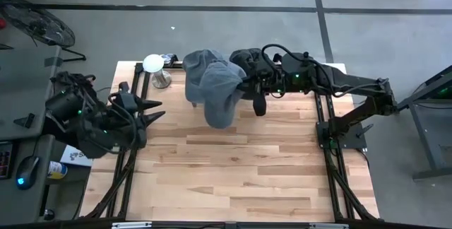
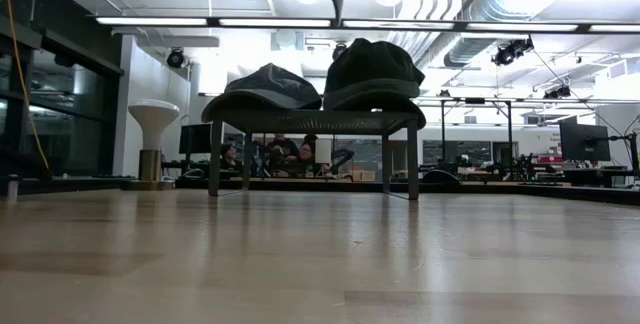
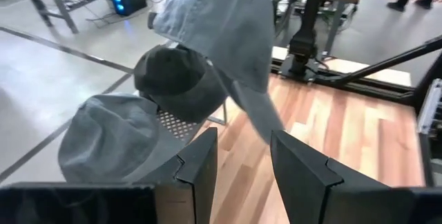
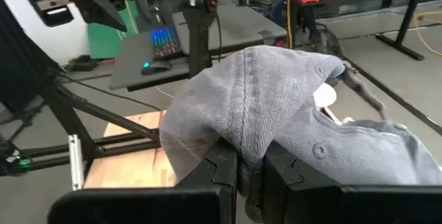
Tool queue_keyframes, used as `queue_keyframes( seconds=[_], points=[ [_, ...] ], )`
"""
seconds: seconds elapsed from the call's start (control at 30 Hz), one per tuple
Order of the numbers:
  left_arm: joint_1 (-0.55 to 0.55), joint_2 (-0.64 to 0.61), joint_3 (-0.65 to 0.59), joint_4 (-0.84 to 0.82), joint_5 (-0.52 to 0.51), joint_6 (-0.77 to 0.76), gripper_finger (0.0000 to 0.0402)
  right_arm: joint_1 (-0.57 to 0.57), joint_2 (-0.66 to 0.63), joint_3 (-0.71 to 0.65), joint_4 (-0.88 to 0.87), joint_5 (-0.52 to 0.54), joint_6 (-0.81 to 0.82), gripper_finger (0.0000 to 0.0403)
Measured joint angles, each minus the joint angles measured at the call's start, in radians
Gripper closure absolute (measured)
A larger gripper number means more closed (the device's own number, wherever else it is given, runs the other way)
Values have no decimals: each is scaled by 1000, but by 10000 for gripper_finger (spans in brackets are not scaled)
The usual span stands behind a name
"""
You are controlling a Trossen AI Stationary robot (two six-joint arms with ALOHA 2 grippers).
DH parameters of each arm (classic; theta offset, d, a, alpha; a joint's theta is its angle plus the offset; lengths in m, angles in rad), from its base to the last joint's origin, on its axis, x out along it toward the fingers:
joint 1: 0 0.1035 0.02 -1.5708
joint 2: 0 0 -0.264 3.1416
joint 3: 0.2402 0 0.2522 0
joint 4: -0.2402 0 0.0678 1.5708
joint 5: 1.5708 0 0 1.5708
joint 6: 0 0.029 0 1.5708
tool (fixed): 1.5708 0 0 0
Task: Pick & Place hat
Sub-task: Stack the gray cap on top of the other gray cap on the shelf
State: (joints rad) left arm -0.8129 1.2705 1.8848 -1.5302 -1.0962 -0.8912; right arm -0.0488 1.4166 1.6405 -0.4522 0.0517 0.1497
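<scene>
- No brand, label or legible writing shows to us on any hat or on the rig; we see only a glowing keyboard on a desk beyond the table.
- We see the right gripper (image 4: 250, 165) raised over the far end of the table (image 1: 240, 179), its dark fingers pressed together on a fold of the light grey hat (image 1: 215, 87); the cloth is soft, washed-looking cotton, and it hangs limp with the brim drooping.
- Beneath it stands a small rack (image 2: 312, 124) with a perforated metal top on thin legs; a dark grey hat (image 2: 268, 86) and a black hat (image 2: 372, 72) sit on it side by side, both rounded and panelled.
- The left gripper (image 3: 243, 169) waits at the table's left edge, its angular black fingers apart with nothing between them.
- A white mushroom-shaped object (image 1: 154, 63) on a metal stem stands just left of the rack; the tabletop is pale wood planking.
</scene>
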Motion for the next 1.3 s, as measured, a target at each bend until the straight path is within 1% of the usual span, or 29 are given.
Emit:
queue_keyframes(
  seconds=[0.27, 0.47, 0.7, 0.8, 0.87, 0.97, 1.07, 1.23, 1.3],
  points=[
    [1, 5, -131, 32, -25, -143, 271, 26, 0, 0, -60, 49, -19, 383],
    [1, 18, -188, 141, -36, -153, 271, 47, 0, 0, -76, 55, -60, 383],
    [2, 75, -195, 168, -38, -143, 271, 71, 0, 0, -114, 41, -87, 383],
    [6, 99, -195, 218, -63, -75, 271, 77, 0, 0, -131, 16, -91, 383],
    [33, 119, -195, 267, -73, -24, 269, 82, 0, 0, -148, 11, -101, 383],
    [82, 134, -195, 342, -52, 54, 252, 89, 0, 0, -161, 10, -106, 383],
    [162, 153, -195, 455, -17, 180, 220, 90, 0, 0, -178, 9, -106, 383],
    [294, 174, -195, 705, 61, 462, 150, 89, 0, 0, -217, 28, -103, 383],
    [338, 179, -195, 805, 90, 570, 129, 89, 0, 0, -224, 28, -99, 383]
  ],
)
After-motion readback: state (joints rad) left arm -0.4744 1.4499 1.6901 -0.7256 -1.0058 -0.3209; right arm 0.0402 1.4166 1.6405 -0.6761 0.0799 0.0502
